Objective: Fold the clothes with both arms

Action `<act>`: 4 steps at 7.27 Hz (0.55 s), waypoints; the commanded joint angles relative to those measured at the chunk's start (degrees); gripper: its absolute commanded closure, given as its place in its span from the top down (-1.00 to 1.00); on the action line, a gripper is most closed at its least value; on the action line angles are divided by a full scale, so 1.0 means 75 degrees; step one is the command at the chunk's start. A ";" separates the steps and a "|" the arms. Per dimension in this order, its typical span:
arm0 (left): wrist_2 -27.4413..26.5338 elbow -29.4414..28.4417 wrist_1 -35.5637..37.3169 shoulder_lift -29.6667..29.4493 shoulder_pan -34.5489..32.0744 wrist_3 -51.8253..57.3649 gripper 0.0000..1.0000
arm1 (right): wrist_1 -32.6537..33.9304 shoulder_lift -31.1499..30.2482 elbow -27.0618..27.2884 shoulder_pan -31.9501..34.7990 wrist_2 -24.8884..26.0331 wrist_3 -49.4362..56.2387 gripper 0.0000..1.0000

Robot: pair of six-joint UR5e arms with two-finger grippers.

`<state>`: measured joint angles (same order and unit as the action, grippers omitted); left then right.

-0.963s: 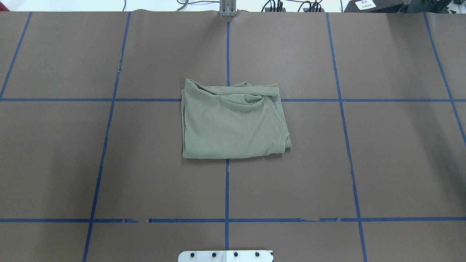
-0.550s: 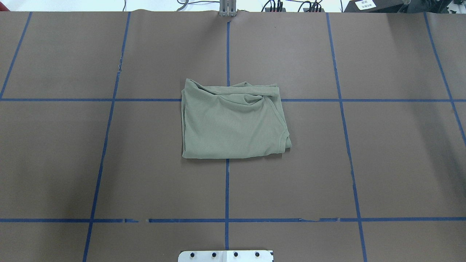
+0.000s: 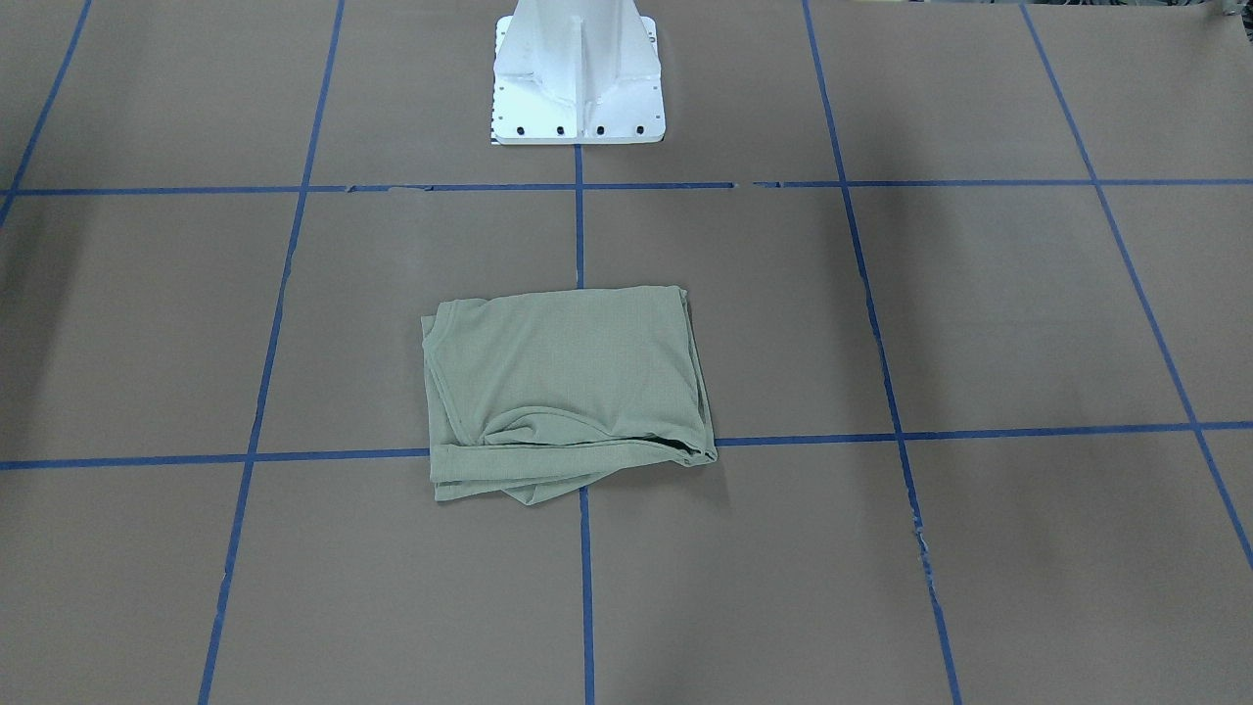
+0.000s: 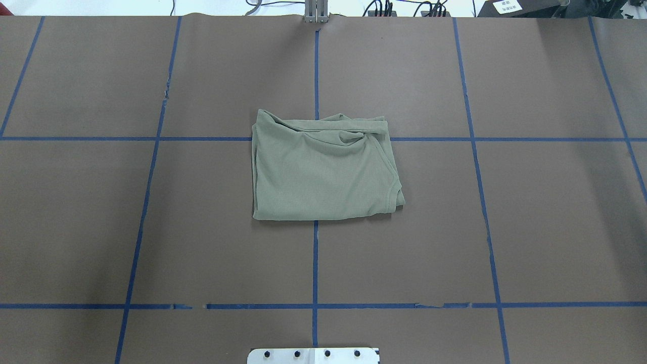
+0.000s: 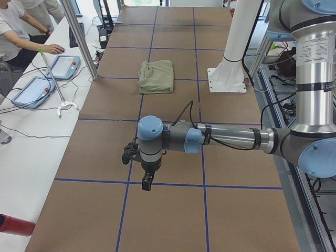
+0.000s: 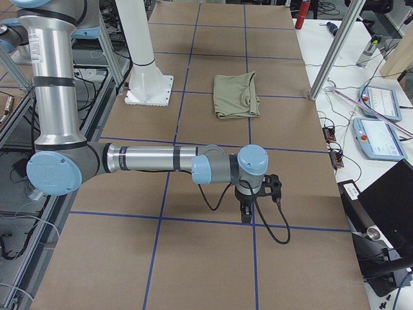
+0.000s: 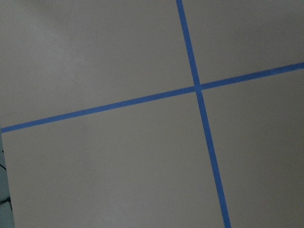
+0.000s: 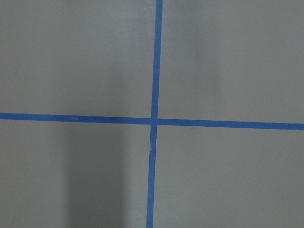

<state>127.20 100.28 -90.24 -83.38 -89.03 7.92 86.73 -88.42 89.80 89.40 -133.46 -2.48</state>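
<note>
The clothes (image 4: 323, 172) are one sage-green shirt lying folded into a compact rectangle at the middle of the brown table, with rumpled layers along its far edge; it also shows in the front view (image 3: 563, 382) and in both side views (image 5: 156, 76) (image 6: 236, 95). No gripper touches it. My left gripper (image 5: 147, 184) hangs far off over the table's left end, pointing down near a blue tape line. Over the right end hangs my right gripper (image 6: 246, 215). I cannot tell whether either is open or shut. Both wrist views show only bare table and tape.
The white pedestal base (image 3: 578, 78) stands at the robot's side of the table. Blue tape lines (image 4: 315, 263) cross the table. On a side bench lie control pendants (image 5: 64, 66), a grabber stick (image 5: 55, 89) and cables, with a person's hand (image 5: 52, 49) there.
</note>
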 commanded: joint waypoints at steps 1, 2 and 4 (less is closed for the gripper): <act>0.1060 -0.0162 0.0021 0.0101 -0.0013 0.0022 1.00 | 0.0015 -0.0256 -0.0009 0.0185 -0.0297 0.0026 1.00; 0.1064 -0.0279 0.0009 0.0102 0.0010 0.0045 1.00 | 0.0003 -0.0420 0.0026 0.0313 -0.0484 0.0026 1.00; 0.1040 -0.0304 0.0020 0.0102 0.0011 0.0045 1.00 | -0.0020 -0.0609 0.0015 0.0490 -0.0533 0.0026 1.00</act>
<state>134.90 98.25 -90.10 -82.65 -88.98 8.24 86.72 -92.06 90.06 92.34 -137.13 -2.29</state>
